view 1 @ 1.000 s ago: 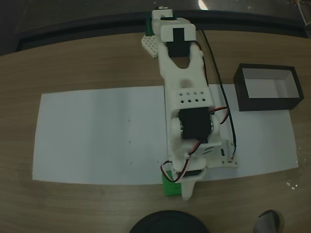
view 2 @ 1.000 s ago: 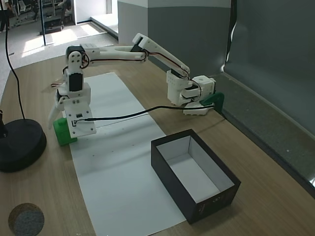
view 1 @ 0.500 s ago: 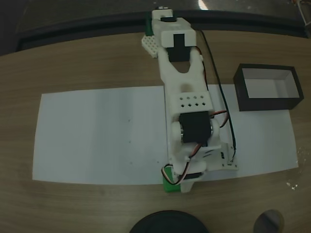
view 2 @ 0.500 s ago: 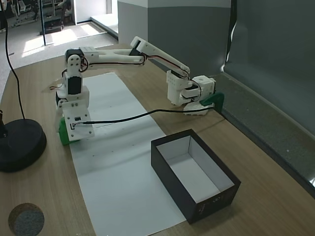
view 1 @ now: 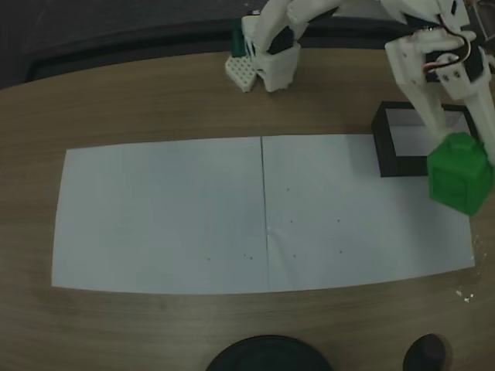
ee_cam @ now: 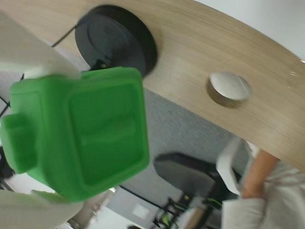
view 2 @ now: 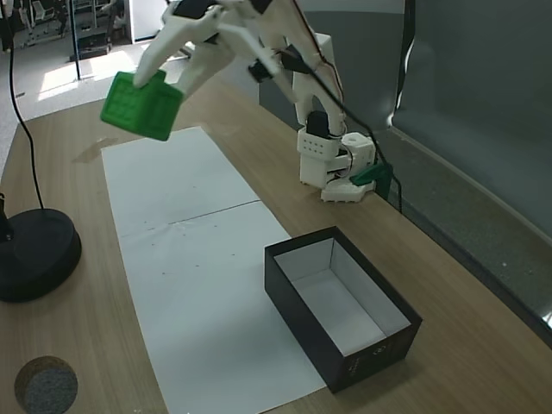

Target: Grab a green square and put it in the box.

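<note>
1. The gripper is clamping the green square, holding it in the air.
2. The box is sitting on the table, at 4 o'clock from the square in that fixed view.

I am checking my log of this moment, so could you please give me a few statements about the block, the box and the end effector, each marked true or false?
1. The green square is held in the end effector, raised off the table. True.
2. The green square lies inside the box. False: the box holds nothing.
3. White paper lies on the table. True.
4. The box is white outside. False: its walls are black, its inside white.
</note>
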Available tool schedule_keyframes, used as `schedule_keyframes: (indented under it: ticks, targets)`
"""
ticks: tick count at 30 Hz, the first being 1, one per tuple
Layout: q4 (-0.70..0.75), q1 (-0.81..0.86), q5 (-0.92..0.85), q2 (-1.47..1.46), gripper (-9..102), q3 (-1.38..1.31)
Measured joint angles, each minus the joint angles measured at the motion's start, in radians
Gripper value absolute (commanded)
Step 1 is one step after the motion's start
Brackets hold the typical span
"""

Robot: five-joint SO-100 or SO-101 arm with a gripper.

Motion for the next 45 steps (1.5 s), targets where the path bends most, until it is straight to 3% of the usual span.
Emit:
schedule_keyframes:
  ticks: [5,9,22,30,45]
  targets:
    - [0.000,-0.285,0.000,0.293,13,0.319]
    - [-0.026,-0.393,0.000,0.388,12,0.541]
    - [-0.368,-0.408,0.109,0.390,12,1.054]
    - [-0.446,-0.445,0.130,0.388,12,1.279]
    - [-0.511,-0.545,0.130,0.394,12,1.348]
